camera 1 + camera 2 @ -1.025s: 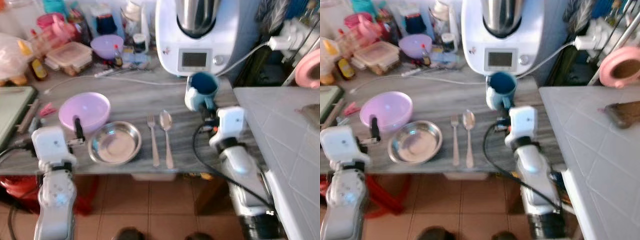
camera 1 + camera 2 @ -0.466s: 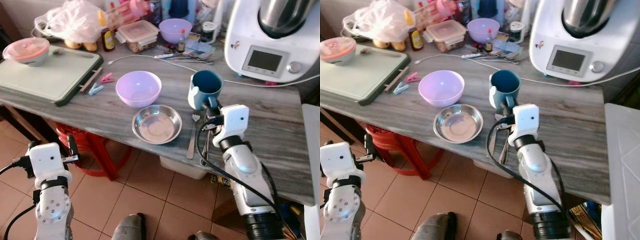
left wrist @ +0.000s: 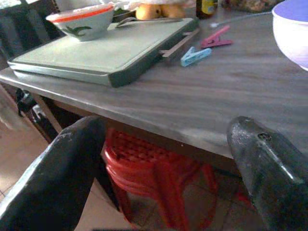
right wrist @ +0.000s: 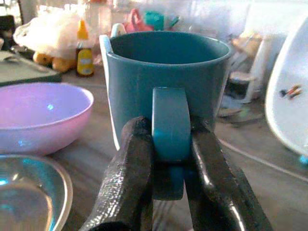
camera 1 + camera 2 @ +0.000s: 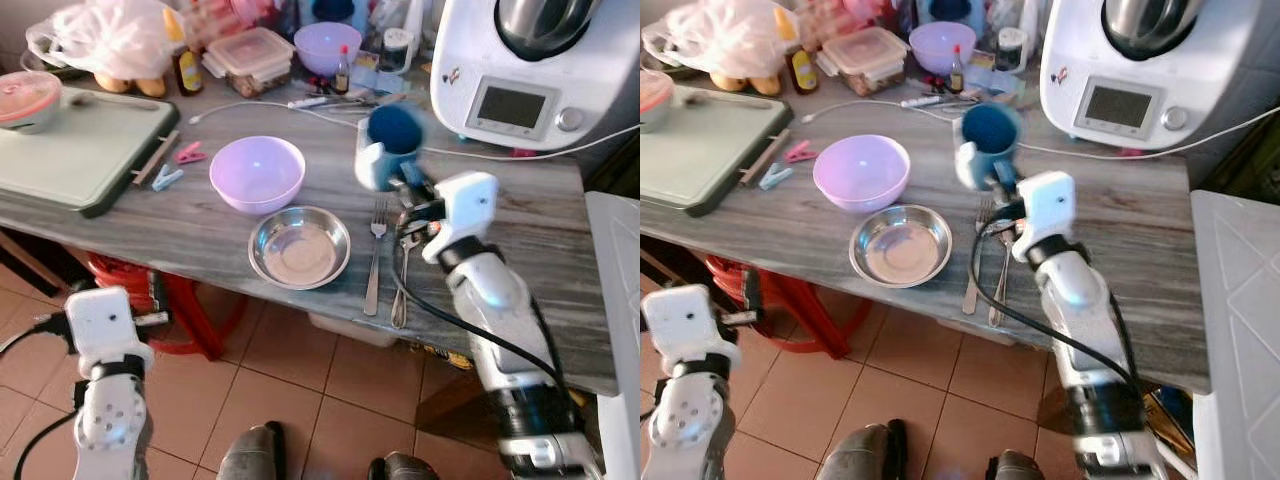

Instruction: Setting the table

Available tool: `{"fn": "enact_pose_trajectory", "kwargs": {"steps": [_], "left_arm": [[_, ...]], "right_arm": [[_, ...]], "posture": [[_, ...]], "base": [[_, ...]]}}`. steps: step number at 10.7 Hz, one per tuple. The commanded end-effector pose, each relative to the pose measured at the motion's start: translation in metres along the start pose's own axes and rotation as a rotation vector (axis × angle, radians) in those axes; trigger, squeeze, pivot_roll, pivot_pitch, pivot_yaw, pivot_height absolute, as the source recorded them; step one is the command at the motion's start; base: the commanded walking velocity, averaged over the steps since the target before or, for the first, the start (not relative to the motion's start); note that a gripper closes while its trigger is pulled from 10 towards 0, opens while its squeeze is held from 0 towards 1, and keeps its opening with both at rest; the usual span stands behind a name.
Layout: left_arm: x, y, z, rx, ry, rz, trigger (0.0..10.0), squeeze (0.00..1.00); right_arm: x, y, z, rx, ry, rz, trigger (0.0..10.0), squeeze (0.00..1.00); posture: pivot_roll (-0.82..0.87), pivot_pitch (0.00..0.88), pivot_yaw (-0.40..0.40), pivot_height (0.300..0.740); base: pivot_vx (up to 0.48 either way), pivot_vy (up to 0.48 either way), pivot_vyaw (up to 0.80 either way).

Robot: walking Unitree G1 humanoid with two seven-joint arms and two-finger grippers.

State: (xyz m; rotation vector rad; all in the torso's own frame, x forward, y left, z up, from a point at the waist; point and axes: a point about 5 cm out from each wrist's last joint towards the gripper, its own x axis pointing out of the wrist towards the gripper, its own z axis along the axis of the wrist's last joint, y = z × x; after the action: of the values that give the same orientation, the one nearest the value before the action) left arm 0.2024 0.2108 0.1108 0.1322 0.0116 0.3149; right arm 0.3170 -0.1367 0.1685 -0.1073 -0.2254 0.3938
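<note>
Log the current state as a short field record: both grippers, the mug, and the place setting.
right gripper: shut on the blue mug handle, over the table
left gripper: open, low beside the table edge
steel plate: on table, before the lilac bowl
fork: right of plate
spoon: beside fork

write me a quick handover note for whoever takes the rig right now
Right gripper: shut on the handle of the blue mug, held upright above the counter.
Left gripper: open, holding nothing, low beside the counter edge near the red stool.
Laid out: pink bowl, steel dish, fork and spoon side by side.
Left: set the mug down by the place setting and release.
</note>
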Motion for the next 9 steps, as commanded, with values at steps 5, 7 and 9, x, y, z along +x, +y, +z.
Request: {"fn": "enact_pose_trajectory", "kwargs": {"steps": [5, 7, 9], "left_arm": [[-0.009, 0.002, 0.003, 0.011, 0.017, -0.023, 10.0, 0.0], [-0.011, 0.003, 0.004, 0.014, 0.021, -0.023, 10.0, 0.0], [-0.013, 0.004, 0.005, 0.016, 0.025, -0.026, 10.0, 0.0]], "right_arm": [[0.018, 0.012, -0.007, 0.028, 0.001, 0.13, 10.0, 0.0], [0.023, 0.014, -0.01, 0.027, 0.006, 0.146, 10.0, 0.0], [0.029, 0.014, -0.015, 0.047, 0.022, 0.153, 10.0, 0.0]], "posture": [[0.13, 0.218, 0.031, 0.74], [0.14, 0.225, 0.03, 0.74], [0.16, 0.228, 0.032, 0.74]], "base": [[0.0, 0.0, 0.0], [0.0, 0.0, 0.0], [0.0, 0.0, 0.0]]}}
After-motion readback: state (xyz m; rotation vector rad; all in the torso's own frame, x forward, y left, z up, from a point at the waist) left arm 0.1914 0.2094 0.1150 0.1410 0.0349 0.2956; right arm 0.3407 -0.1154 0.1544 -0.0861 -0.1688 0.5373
